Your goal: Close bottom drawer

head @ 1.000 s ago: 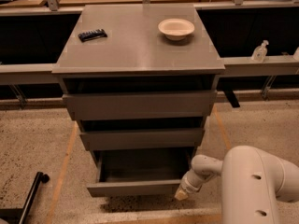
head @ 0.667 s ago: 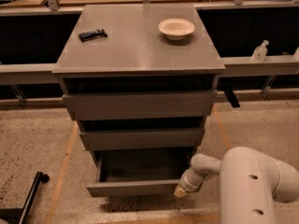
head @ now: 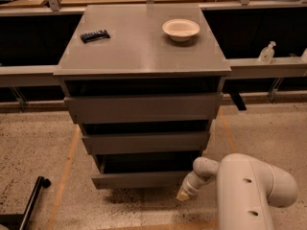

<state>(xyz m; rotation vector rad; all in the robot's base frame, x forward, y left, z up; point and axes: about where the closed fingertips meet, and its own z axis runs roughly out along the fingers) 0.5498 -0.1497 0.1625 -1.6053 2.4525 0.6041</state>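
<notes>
The grey cabinet (head: 144,51) has three drawers, all standing somewhat out. The bottom drawer (head: 139,179) is the lowest, with a flat grey handleless front; it is pulled out a little, with a dark gap above its front. My gripper (head: 184,194) is at the end of the white arm (head: 249,186), low at the drawer front's right end, at or just off its corner. The middle drawer (head: 146,143) and the taller top drawer (head: 144,108) sit above it.
A white bowl (head: 181,29) and a small black object (head: 94,35) lie on the cabinet top. A clear bottle (head: 266,52) stands on the ledge at right. A black pole (head: 31,200) leans at the lower left. Speckled floor surrounds the cabinet.
The bottom drawer's front has moved back toward the cabinet, so less of its inside shows. My gripper has followed it inward at its right end.
</notes>
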